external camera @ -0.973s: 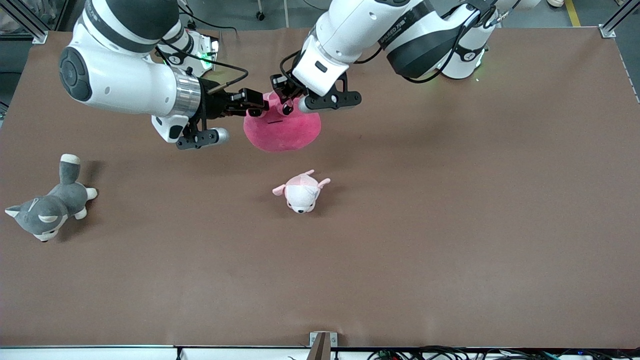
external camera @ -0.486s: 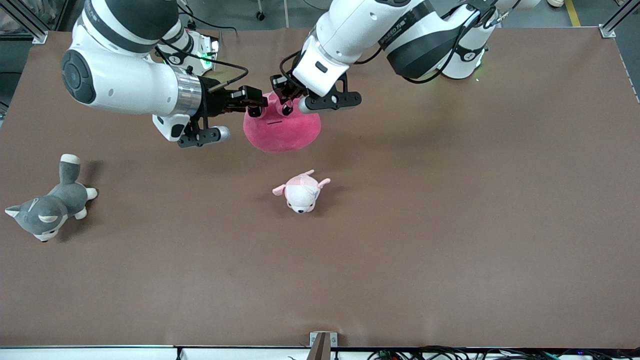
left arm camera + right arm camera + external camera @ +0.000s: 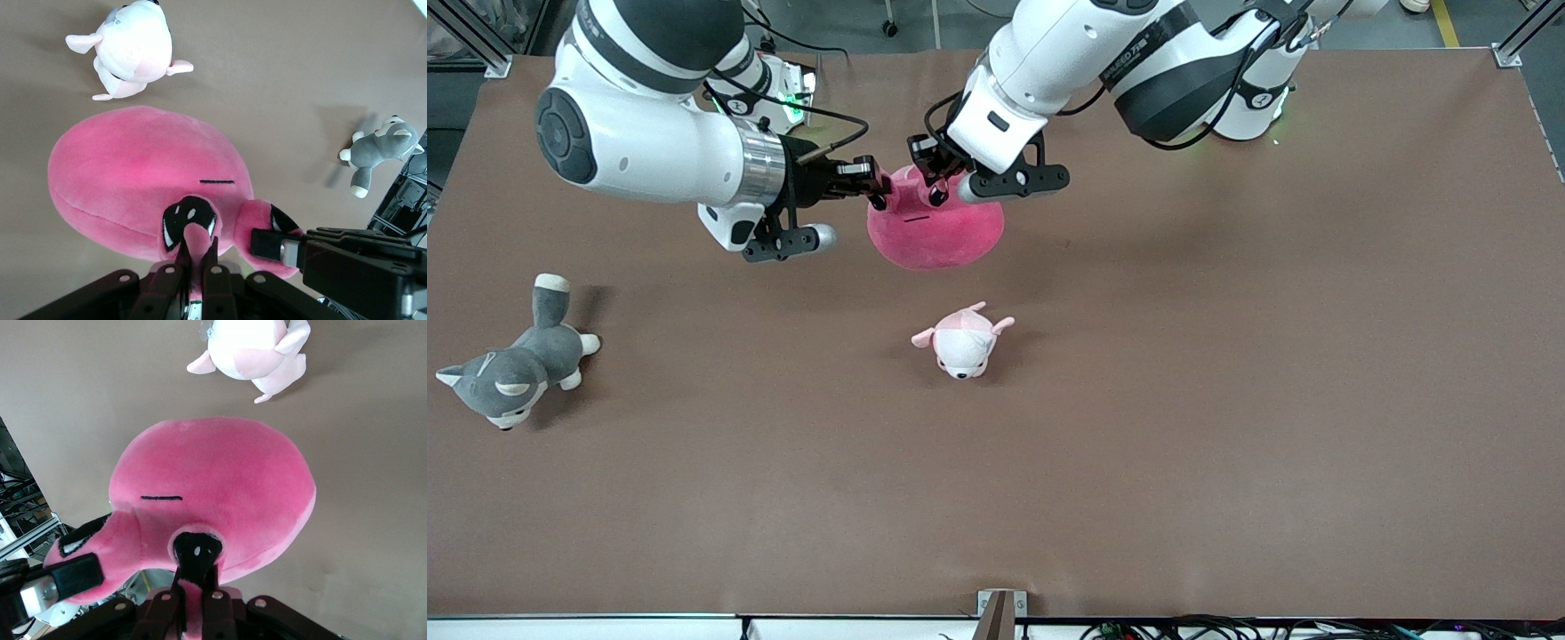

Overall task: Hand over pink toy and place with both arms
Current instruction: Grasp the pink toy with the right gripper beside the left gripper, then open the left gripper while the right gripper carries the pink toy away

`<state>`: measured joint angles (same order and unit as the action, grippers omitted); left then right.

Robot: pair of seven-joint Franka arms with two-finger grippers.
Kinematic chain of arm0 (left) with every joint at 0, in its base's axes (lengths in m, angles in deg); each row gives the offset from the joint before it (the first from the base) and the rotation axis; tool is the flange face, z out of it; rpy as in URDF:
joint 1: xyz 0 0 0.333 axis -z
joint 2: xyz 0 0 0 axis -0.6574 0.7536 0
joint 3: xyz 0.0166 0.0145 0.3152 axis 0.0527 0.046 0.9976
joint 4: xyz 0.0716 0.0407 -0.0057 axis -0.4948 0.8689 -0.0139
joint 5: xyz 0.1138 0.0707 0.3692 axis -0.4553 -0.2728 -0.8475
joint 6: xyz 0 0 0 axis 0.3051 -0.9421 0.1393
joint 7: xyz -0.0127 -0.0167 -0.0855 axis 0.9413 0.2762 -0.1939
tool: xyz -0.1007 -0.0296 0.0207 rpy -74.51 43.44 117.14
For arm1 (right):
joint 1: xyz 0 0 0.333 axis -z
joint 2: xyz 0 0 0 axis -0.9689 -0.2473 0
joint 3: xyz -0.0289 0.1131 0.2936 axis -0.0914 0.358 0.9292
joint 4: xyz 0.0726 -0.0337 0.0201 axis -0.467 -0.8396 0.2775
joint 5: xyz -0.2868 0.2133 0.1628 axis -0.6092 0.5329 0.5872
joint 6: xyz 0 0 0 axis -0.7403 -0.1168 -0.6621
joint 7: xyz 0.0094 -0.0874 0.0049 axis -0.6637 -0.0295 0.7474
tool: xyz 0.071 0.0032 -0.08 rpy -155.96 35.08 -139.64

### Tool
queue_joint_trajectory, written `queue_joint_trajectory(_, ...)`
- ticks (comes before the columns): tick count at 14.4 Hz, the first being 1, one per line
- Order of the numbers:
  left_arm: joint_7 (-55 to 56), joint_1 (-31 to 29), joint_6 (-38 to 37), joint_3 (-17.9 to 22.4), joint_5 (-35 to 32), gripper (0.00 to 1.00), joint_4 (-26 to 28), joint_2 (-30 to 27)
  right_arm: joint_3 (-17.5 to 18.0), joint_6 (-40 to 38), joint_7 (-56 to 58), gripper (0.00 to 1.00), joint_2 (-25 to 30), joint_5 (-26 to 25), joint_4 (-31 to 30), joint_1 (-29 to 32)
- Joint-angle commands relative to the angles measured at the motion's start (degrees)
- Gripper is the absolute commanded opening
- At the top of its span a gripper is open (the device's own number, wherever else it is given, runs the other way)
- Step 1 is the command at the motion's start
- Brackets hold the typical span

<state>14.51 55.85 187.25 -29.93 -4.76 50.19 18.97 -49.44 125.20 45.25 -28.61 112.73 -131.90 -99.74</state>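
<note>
Pinching the pink toy (image 3: 935,233): both end effectors, left (image 3: 934,188) and right (image 3: 877,190).

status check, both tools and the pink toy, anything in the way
Left tool shut on pink toy, held above table. Right tool shut on it too. Pale plush and grey dog lie apart from it.

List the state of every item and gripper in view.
pink toy: held by its ears in both grippers
left gripper: shut on one ear
right gripper: shut on the other ear
pale pink plush: lying on the table
grey dog plush: lying on the table
</note>
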Motion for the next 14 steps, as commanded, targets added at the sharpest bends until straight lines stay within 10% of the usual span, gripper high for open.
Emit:
queue_joint_trajectory(1,1.1,0.8,0.3,0.2,0.0,0.14,-1.6,1.0,-0.3,-0.3,-0.8,0.01,0.7,-0.8,-0.1,-0.5)
queue_joint_trajectory(3,1.1,0.6,0.2,0.3,-0.4,0.53,-1.4,0.8,-0.3,-0.4,-0.7,0.01,0.7,-0.8,-0.1,-0.5)
queue_joint_trajectory(4,1.1,0.6,0.1,0.4,-3.0,1.00,-1.1,0.2,-0.3,-0.6,-0.6,0.01,0.8,-0.8,-0.1,-0.5)
queue_joint_trajectory(14,-1.8,-13.3,-14.4,3.2,-14.8,1.00,-1.1,-5.0,-0.7,-3.2,4.7,0.01,1.0,-5.6,0.3,11.0)
